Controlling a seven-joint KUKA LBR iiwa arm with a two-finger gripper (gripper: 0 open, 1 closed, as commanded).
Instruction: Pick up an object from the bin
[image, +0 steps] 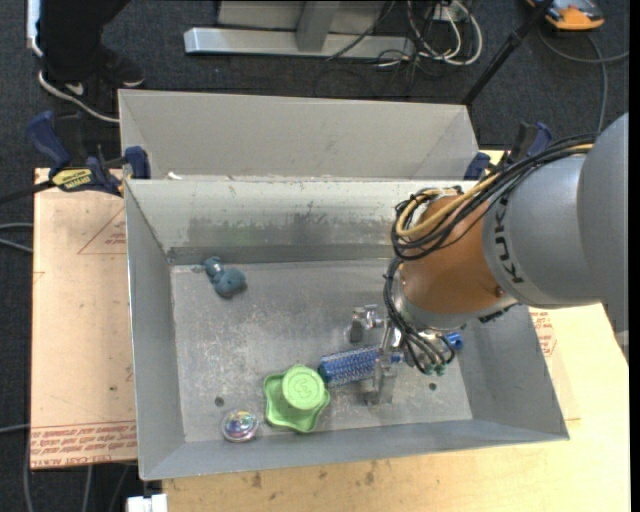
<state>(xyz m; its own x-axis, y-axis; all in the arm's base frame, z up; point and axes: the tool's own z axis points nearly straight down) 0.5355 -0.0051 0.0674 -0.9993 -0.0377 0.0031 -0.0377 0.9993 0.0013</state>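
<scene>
My gripper (372, 357) is low over the bin floor, right of the middle. Its two metal fingers stand apart, one finger (365, 324) on the far side and the other on the near side of a small blue ribbed brush-like piece (343, 368). That piece lies flat between them, its left end sticking out toward a green round lid-shaped thing (297, 397). The gripper is open, and the blue piece still rests on the floor.
A small shiny round disc (239, 426) lies near the front left corner. A blue-grey lump (225, 280) sits by the back wall on the left. The orange-covered wrist and its cables hang over the bin's right side.
</scene>
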